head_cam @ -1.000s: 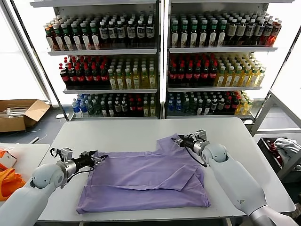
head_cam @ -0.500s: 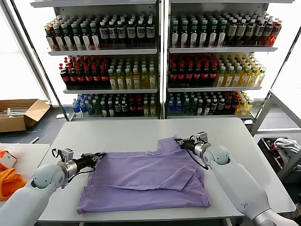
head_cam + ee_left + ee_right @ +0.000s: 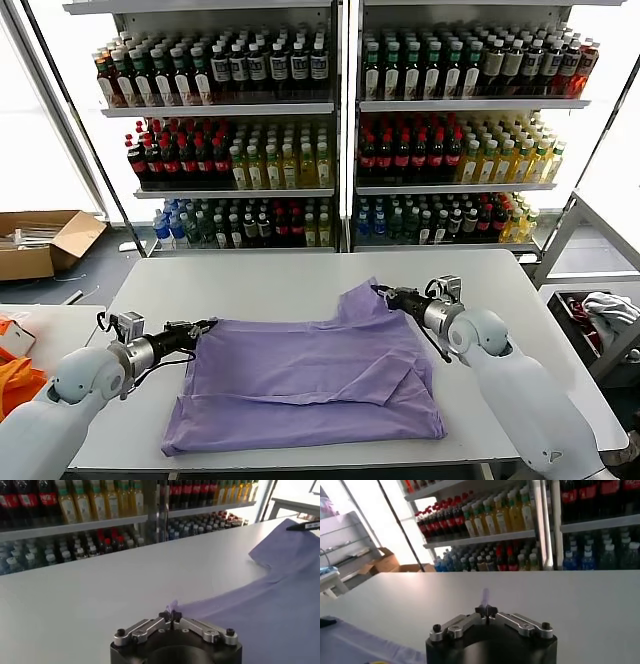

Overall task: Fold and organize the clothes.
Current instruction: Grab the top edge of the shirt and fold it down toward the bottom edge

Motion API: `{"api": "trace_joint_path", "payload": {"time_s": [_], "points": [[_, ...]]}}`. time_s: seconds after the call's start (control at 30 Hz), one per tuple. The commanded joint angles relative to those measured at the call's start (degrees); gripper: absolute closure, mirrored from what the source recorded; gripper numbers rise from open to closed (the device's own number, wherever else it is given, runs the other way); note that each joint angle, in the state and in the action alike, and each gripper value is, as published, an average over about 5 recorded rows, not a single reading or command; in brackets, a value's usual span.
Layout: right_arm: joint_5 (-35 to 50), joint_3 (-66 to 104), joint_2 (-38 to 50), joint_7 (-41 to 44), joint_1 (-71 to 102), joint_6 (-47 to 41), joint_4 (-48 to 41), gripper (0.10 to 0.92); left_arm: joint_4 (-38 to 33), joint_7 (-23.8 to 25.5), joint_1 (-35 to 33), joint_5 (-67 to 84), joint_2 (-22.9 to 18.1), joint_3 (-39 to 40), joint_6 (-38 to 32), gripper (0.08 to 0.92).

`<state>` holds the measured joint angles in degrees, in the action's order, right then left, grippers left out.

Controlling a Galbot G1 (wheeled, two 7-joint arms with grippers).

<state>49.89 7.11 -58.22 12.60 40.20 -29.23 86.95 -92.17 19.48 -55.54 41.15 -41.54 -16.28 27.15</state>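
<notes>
The left gripper (image 3: pixel 203 326) is pinched tight on the far-left corner of the one T-shirt (image 3: pixel 310 380), and the right gripper (image 3: pixel 383 293) is clamped on its far-right corner, lifting that corner slightly. The shirt lies spread across the middle of the table (image 3: pixel 270 280), partly folded. Behind stand two shelving units (image 3: pixel 345 130) of bottles.

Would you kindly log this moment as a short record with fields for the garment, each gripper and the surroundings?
garment: lavender T-shirt, partly folded, lying on the white table
left gripper: shut on the shirt's far-left corner, low over the table
right gripper: shut on the shirt's far-right corner, which is lifted into a peak
background: drink shelves behind the table
off to the side: orange fabric at left
</notes>
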Motion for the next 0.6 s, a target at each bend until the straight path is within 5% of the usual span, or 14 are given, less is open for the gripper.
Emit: {"api": "trace_joint_path", "payload": {"time_s": [0.03, 0.6], "points": [[4.8, 7.7, 2.2, -0.1, 9.6, -0.1, 12.0, 0.919, -9.9, -0.1, -10.3, 1.2, 1.1, -10.3, -0.4, 0.912], [5.9, 30.8, 5.0, 1.0, 49.5, 0.8, 34.8, 0.919, -27.2, -2.6, -36.6, 2.1, 4.1, -25.3, -0.4, 0.912]]}}
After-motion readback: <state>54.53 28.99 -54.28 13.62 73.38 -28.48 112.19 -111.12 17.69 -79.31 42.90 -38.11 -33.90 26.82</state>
